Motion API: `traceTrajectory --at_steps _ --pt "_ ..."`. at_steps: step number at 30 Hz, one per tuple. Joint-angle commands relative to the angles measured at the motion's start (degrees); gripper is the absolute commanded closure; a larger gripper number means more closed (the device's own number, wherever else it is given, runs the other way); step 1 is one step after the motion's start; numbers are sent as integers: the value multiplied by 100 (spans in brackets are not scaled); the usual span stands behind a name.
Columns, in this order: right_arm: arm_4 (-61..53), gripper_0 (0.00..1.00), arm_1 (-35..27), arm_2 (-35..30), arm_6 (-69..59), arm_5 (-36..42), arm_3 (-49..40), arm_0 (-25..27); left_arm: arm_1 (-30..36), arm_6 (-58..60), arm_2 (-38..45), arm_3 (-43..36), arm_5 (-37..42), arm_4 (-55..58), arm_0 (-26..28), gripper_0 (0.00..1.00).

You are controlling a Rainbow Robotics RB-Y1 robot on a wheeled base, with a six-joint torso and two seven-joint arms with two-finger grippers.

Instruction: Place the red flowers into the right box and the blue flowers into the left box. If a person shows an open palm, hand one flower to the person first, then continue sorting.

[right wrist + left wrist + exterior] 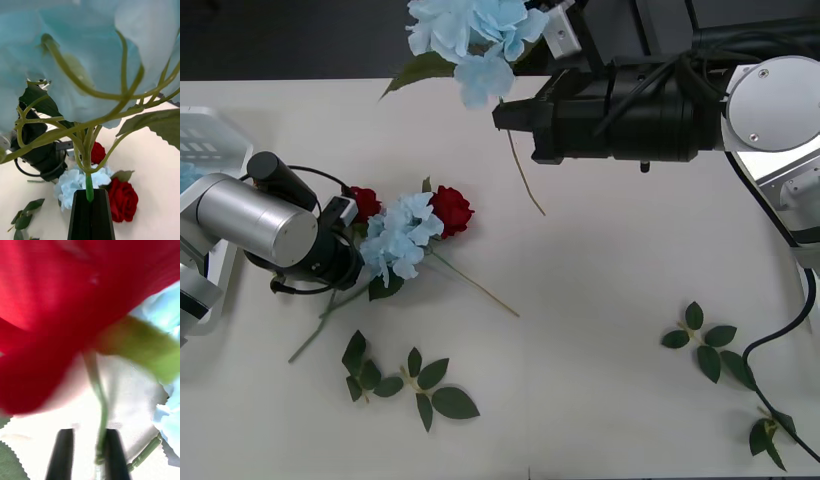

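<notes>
The right tool (90, 204) hung at twelve o'clock clamped on a blue flower's (470, 35) stem; the left tool (88, 450), slightly apart astride a red flower's (364, 203) stem at nine o'clock, risked dragging the overlapping blue flower (400, 238) along the surface.

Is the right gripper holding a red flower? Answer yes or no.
No, the right gripper is shut on the stem of a blue flower, lifted above the table.

A blue flower (90, 56) is held by its stem in the closed black fingers (80, 217) of the right hand (90, 213). Beneath it, on the bench (150, 168), two red flowers (123, 198) are seen beside another blue flower (75, 183), with the left hand (41, 157) close by.
</notes>
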Motion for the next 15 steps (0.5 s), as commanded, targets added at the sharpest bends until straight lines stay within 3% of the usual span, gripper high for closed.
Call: traceTrajectory --at_steps 1,15 --pt "-124 100 254 -108 228 -158 -149 -339 -68 -316 -63 25 -56 -56 -235 100" --pt "-397 100 359 -64 254 -264 -140 -383 160 -343 60 -274 -82 40 -217 100"
